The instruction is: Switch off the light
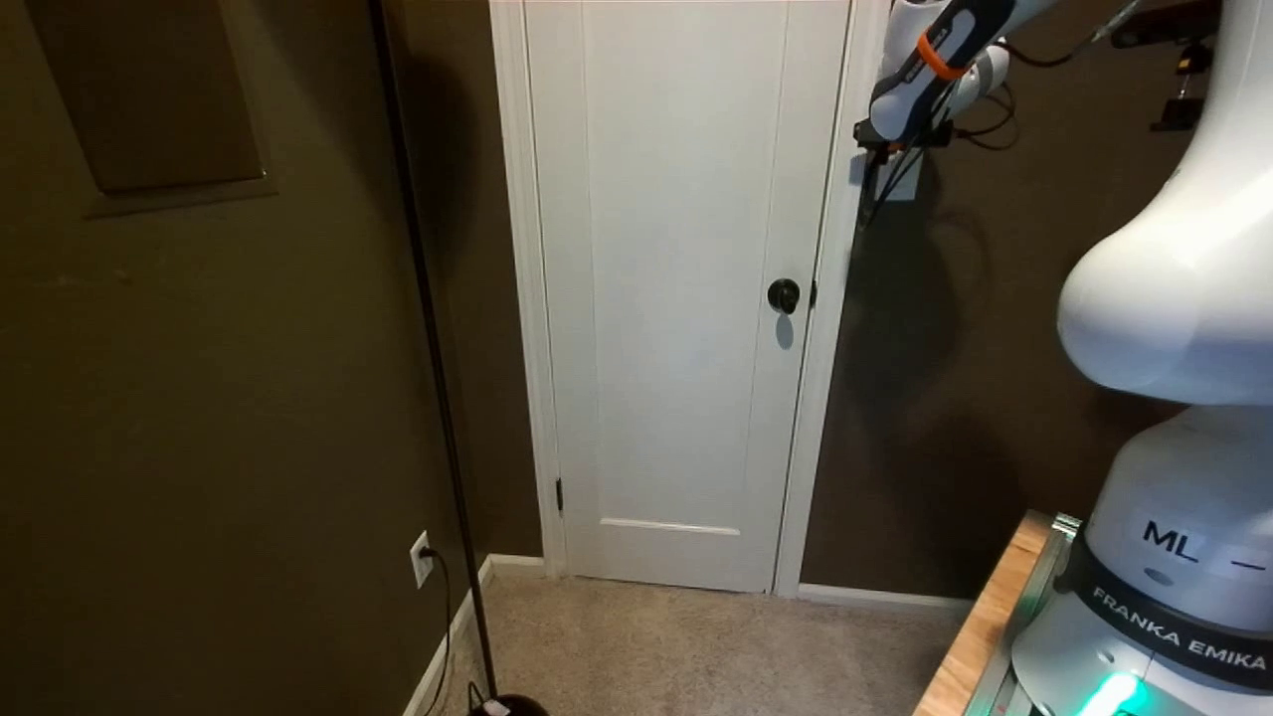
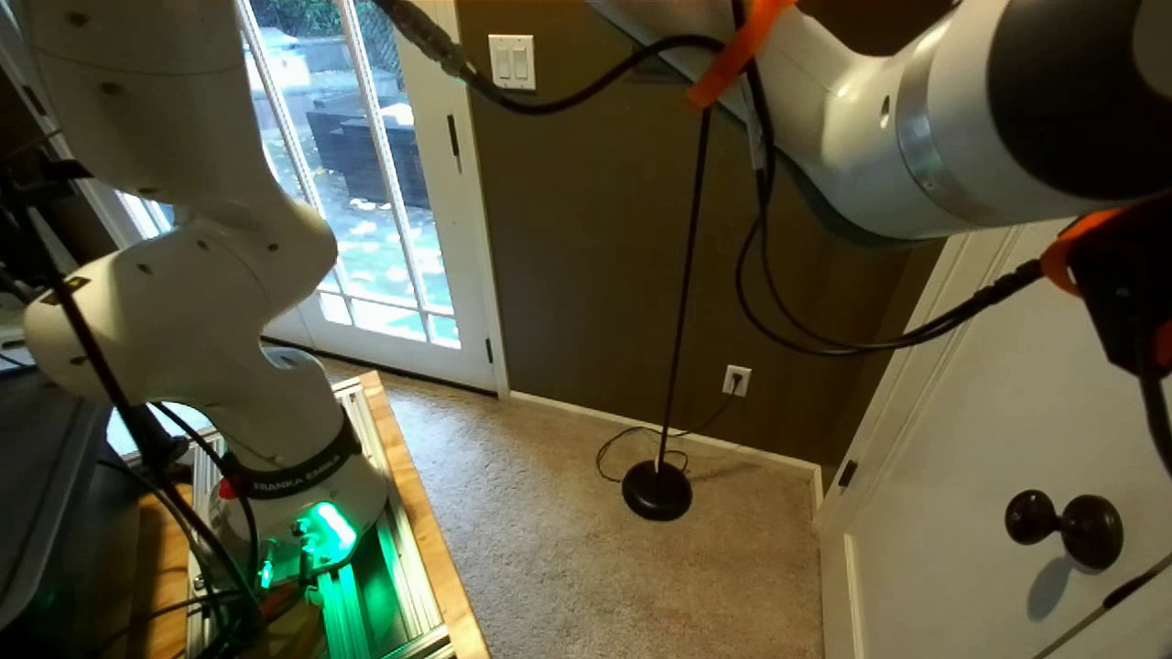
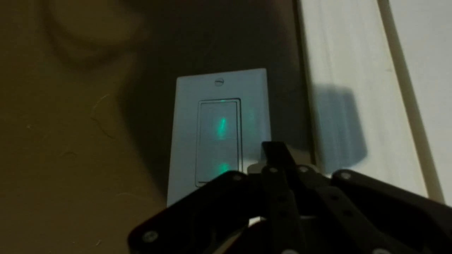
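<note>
Light switch [image 3: 219, 137] upper-left of the gripper [image 3: 278, 150], wrist view

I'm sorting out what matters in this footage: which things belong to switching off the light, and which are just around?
For the job:
wall switch
fingers, closed

Just around:
white door
black doorknob
wall outlet
glass door

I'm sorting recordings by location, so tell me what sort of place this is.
Probably a room in a home, though a small office is possible: carpet, a panelled door with a dark knob, and a glass-paned door facing outside.
</note>
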You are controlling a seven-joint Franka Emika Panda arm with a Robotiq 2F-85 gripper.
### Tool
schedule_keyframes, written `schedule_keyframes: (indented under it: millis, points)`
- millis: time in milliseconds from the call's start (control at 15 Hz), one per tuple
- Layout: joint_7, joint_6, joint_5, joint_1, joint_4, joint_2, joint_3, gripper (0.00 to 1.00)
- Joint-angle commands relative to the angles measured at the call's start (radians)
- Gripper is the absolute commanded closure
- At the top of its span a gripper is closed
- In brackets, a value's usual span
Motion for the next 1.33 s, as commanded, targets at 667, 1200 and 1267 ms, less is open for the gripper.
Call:
schedule_keyframes:
  millis: [667,1200,1267]
  points:
    - [-0.033,-0.259,-0.03,0.189,0.081,0.031,-0.174,1.0]
    - [-0.032,-0.224,-0.023,0.348,0.113,0.064,-0.372,1.0]
    - [-0.036,-0.213,-0.016,0.351,0.115,0.072,-0.38,1.0]
